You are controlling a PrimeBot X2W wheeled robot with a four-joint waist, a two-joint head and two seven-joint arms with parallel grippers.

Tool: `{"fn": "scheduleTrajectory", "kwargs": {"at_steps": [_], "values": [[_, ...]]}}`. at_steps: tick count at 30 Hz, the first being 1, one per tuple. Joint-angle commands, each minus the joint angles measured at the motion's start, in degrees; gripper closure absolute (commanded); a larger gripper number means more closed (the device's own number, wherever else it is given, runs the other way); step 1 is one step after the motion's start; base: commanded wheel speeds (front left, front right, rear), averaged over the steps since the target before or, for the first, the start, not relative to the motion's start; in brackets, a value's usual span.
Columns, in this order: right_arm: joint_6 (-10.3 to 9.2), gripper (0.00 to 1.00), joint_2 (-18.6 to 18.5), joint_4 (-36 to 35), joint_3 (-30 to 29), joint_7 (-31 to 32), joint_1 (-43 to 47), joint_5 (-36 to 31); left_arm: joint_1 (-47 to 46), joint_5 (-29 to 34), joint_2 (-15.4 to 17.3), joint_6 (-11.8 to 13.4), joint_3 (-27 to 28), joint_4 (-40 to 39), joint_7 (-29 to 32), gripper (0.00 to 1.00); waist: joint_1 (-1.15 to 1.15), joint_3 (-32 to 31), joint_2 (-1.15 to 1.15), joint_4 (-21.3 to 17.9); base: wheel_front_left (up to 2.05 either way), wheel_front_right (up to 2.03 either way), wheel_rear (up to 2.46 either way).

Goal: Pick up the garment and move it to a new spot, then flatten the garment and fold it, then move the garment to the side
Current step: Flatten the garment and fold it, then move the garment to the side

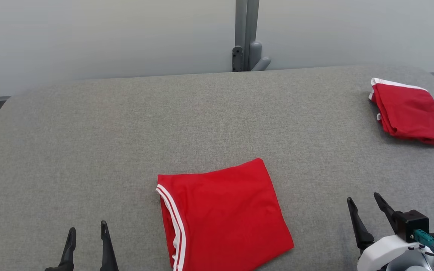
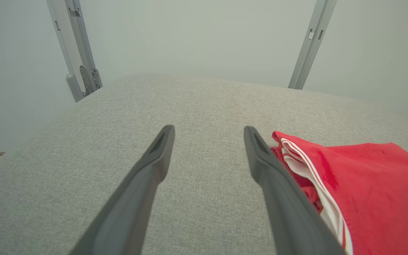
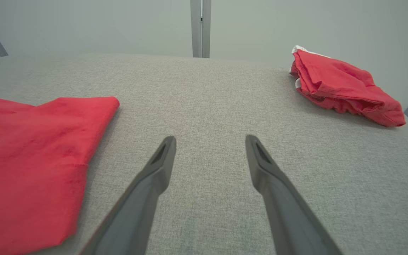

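Note:
A red garment [image 1: 222, 216] with white trim lies folded flat near the front middle of the grey table [image 1: 126, 131]. It also lies at the right of the left wrist view, garment [image 2: 374, 191], and at the left of the right wrist view, garment [image 3: 27, 159]. My left gripper [image 1: 87, 229] stands open at the lower left, apart from the cloth, with nothing between its fingers [image 2: 154, 159]. To the right of the garment my right gripper [image 1: 364, 201] is open and empty too, its fingers [image 3: 161, 163] over bare table.
A second folded red garment [image 1: 409, 113] with white trim rests at the table's far right corner, also seen as the far red bundle [image 3: 342, 86]. A grey post [image 1: 246, 35] rises behind the table's back edge. Pale wall stands behind.

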Motion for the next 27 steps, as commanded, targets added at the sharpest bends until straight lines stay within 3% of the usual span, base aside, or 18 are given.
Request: {"fn": "scheduleTrajectory", "kwargs": {"at_steps": [1, 13, 27], "values": [[-0.04, 0.00, 0.4, -0.2, -0.7, -0.4, 0.9, -0.7, 0.9, 0.8, 0.1, -0.4, 0.2, -0.2, -0.1, 0.00, 0.00, -0.2, 0.00, 0.0, 0.00, 0.00, 0.00], [-0.04, 0.00, 3.6, -2.6, -5.1, -0.4, 2.0, -3.1, 1.2, -0.1, 0.1, -0.9, -0.3, 1.0, -0.1, 0.00, 0.00, -0.6, 0.00, -1.2, 0.00, 0.00, 0.00], [-0.04, 0.00, 3.7, -4.0, -6.2, -0.4, 1.7, -3.5, 1.4, -0.1, 0.1, -1.3, -0.1, 2.2, -0.1, 0.00, 0.00, -0.9, 0.00, -2.5, 0.00, 0.00, 0.00]]}}
